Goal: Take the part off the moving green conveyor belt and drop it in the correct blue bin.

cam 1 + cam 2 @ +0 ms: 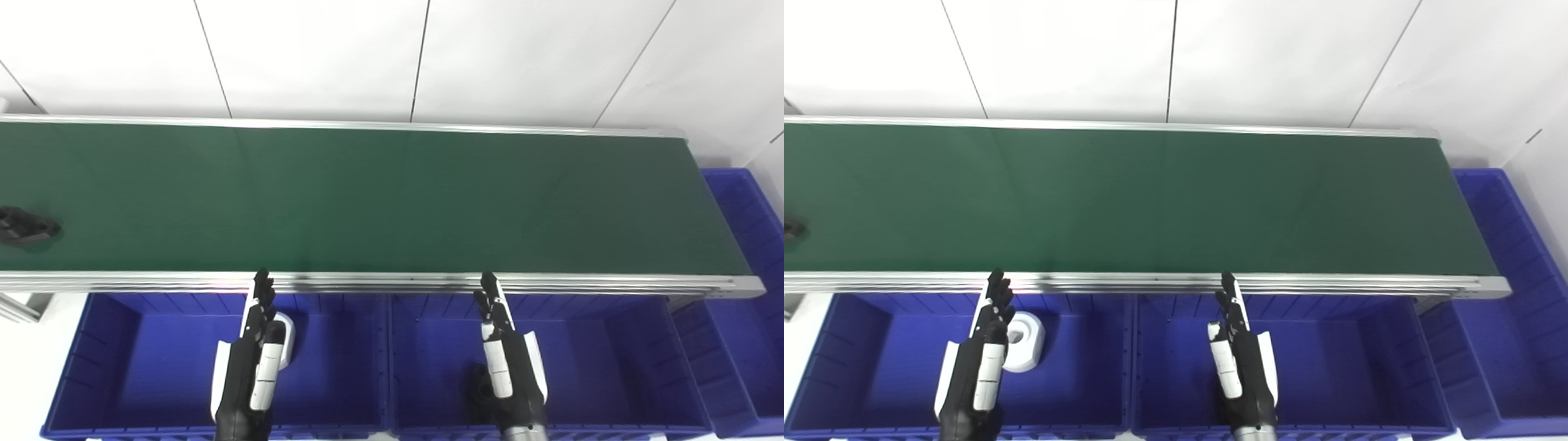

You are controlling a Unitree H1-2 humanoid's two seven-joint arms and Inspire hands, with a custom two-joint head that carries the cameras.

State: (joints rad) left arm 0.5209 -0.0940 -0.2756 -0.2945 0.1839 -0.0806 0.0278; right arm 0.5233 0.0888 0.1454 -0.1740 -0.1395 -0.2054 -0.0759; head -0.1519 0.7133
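Black moulded part (24,225) lies far left on green conveyor belt (380,202), long axis along belt; left hand (252,361) nearer, right hand (511,361) farther, both spread, holding nothing.

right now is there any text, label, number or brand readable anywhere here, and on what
None: no readable text, label, number or sign in either view.
Green conveyor belt: plain, no markings.
Blue bins: no labels showing.
Black part on the belt and white part in the left bin: no print visible.
Left hand and right hand: no lettering visible.
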